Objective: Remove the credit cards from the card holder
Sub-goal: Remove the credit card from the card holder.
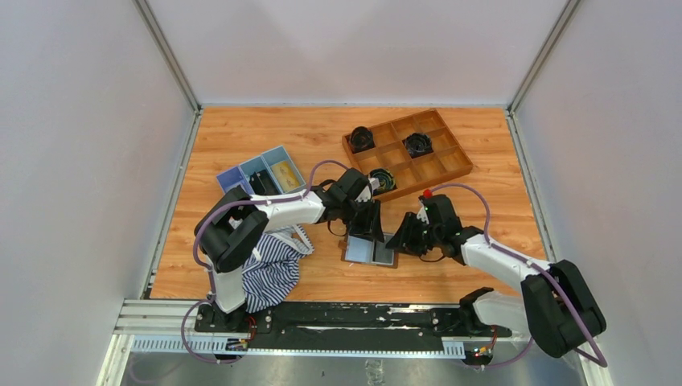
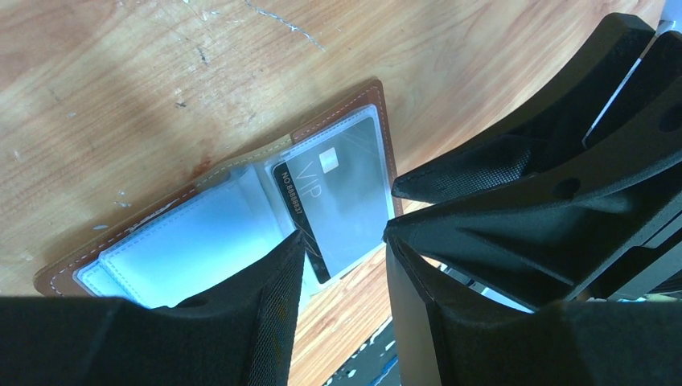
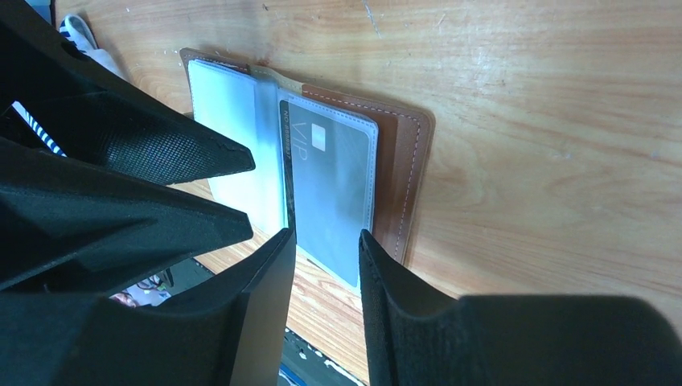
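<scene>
Card holder (image 1: 371, 251) open flat on the tabletop (image 1: 241, 137), both arms over it

From above it lies near the front edge, between the left jaws and right jaws. Left wrist: jaws narrowly parted, and a dark VIP card (image 2: 338, 197) in its sleeve shows between them. Right wrist: jaws narrowly parted over that card's end; contact unclear.

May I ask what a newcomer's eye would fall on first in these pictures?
The open card holder lies in the centre, with the left gripper and right gripper, both open, poised over it from opposite sides. A dark VIP card sits in one clear sleeve. Farther back stands a wooden grid tray; a striped cloth lies at the near left.
</scene>
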### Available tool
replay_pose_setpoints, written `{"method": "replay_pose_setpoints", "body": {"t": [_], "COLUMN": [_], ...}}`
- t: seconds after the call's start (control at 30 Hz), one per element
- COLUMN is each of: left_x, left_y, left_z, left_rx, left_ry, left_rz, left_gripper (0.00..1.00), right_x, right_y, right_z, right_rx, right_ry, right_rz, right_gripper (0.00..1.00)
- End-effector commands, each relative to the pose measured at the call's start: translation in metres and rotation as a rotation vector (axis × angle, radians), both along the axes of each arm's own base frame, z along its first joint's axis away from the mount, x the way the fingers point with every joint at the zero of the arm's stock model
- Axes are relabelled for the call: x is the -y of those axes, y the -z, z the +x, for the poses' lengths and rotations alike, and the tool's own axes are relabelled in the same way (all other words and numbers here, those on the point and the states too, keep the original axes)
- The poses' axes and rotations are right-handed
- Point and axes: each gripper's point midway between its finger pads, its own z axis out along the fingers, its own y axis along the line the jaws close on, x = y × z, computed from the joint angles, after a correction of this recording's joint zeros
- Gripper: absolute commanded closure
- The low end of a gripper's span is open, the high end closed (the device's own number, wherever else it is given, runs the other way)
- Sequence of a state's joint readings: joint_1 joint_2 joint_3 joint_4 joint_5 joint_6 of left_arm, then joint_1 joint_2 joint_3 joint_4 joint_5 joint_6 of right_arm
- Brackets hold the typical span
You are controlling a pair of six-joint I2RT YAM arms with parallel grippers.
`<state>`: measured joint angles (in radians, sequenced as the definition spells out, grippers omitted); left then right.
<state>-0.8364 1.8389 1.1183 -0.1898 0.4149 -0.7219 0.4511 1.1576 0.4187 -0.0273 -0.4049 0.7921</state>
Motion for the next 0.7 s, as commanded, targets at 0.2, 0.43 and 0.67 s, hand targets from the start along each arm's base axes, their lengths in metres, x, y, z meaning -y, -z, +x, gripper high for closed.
{"method": "replay_pose_setpoints", "body": {"t": [0.2,0.43,0.67], "left_x": [-0.005,-0.006,-0.008], "left_y": [0.004,0.006,0.008], "left_z": [0.002,0.001,-0.001], "left_rx": [-0.002,-0.007,-0.012], "left_ry": [-0.009,-0.01,-0.015], "left_rz": [0.023,0.028,0.025], "left_gripper": [0.55,0.56,0.56], "right_x": [-0.006,-0.001,0.001], "right_y": [0.001,0.01,0.013], "right_z": [-0.001,-0.004,-0.007], "right_rx": [-0.018,-0.03,-0.037], "right_ry": [-0.013,-0.004,0.002], "right_rz": [0.017,-0.007,-0.012], "right_gripper": [0.63,0.64,0.63]}}
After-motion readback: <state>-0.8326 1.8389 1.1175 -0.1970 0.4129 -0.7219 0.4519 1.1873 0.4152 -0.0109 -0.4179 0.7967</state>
